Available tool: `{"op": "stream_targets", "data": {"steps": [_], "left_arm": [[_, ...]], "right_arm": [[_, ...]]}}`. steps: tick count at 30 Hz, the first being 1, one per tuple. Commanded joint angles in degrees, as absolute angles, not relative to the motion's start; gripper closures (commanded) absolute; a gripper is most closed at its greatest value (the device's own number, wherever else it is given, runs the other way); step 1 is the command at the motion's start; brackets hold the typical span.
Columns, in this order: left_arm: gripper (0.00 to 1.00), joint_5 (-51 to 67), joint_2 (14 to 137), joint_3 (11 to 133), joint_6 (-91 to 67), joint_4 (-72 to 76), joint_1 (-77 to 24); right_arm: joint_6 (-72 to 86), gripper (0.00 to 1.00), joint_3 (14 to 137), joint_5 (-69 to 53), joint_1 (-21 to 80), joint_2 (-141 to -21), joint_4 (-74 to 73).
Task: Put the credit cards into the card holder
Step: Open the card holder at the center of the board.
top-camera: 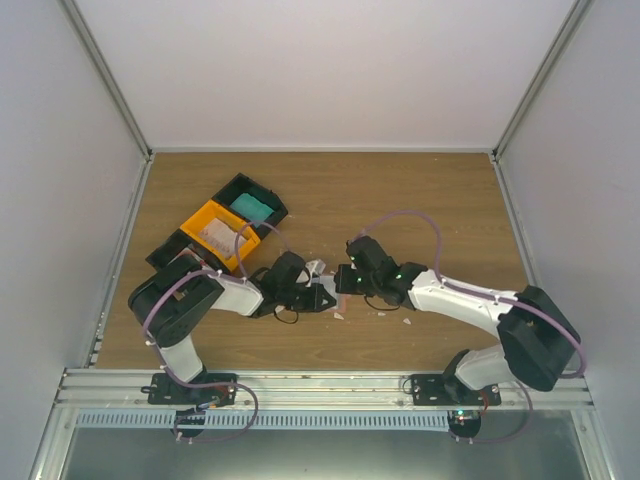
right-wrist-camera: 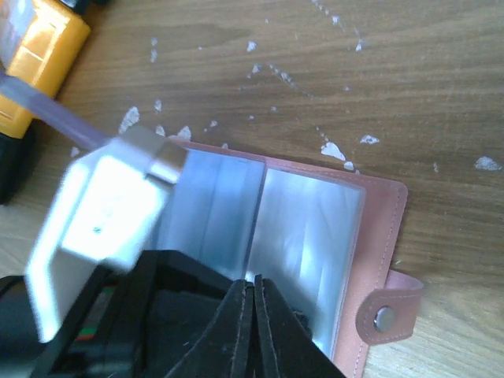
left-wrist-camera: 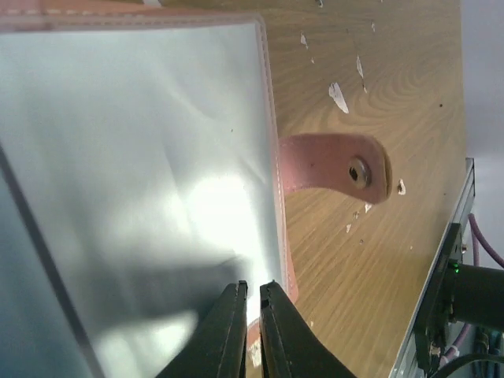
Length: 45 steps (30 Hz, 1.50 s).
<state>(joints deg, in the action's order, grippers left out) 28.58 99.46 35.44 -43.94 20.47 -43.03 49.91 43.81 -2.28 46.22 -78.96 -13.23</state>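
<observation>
At the far left of the wooden table [top-camera: 420,200], note the stock. A teal-blue plastic credit card [top-camera: 252,207] lies in the black plastic bin [top-camera: 236,186]. The orange plastic bin [top-camera: 196,222] beside it holds something pale, too small to identify.

Near the table's middle, the left gripper [left-wrist-camera: 252,287] sits at the edge of a clear sleeve of the salmon-pink, leather-like card holder [right-wrist-camera: 295,236]. Its jaws stand almost together, with a thin slit between them. You cannot tell whether film is caught in that slit. The holder lies open on the wood between the two grippers, with its snap strap [left-wrist-camera: 335,165] curling up.

To the right, the right gripper [right-wrist-camera: 252,283] has its fingers nearly together at the fold between two sleeves. Whether they nip any film cannot be told. A pale blurred slab [right-wrist-camera: 102,228] close to that lens cannot be identified.

Treat the step in hand as opening a pocket:
- Confirm that each pincer holds a single layer before you spread them.
- Part the layers slowly and keep low, since the film probably slips easily and the light holder may slide or lift.
- Ignore the small white scraps [right-wrist-camera: 335,150].
</observation>
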Motion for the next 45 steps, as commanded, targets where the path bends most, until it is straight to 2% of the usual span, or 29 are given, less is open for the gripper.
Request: {"op": "stream_targets", "data": {"steps": [1,10,13,16,22,23,32,34,39,45], "left_arm": [[0.90,24.69,97.35,31.27,-46.58,24.75,-43.77],[0.92,24.15,92.29,29.60,-47.41,23.56,-43.73],[0.88,20.94,87.58,30.34,-46.64,18.06,-43.77],[0.74,13.87,82.72,32.48,-45.95,8.12,-43.62],[0.39,1.66,79.36,36.70,-46.78,-9.81,-41.01],[0.38,1.09,79.47,36.84,-46.68,-11.06,-40.51],[0.41,2.51,83.81,36.97,-46.03,-11.90,-38.43],[0.44,4.17,84.96,37.05,-45.61,-10.85,-38.41],[0.61,9.60,86.95,37.16,-43.96,-7.44,-38.41],[0.67,14.39,87.59,37.77,-42.90,-5.10,-38.41]], "right_arm": [[49.44,0.97,44.21,-4.17,45.79,-83.33,-11.11],[48.95,0.98,44.58,-5.88,45.76,-91.97,-8.03],[48.63,0.95,44.35,-3.49,45.75,-92.92,-9.36],[48.05,0.85,44.35,-0.28,45.78,-93.33,-11.56],[47.33,0.63,45.11,3.67,45.72,-93.15,-15.06],[47.17,0.61,45.50,3.73,45.71,-93.22,-15.53],[45.58,0.58,47.34,2.91,45.76,-93.84,-16.39],[45.05,0.58,47.64,2.64,45.79,-93.73,-16.73],[43.81,0.59,49.54,5.34,46.38,-92.81,-19.55],[42.32,0.59,53.02,11.82,47.29,-92.83,-25.69]]}}
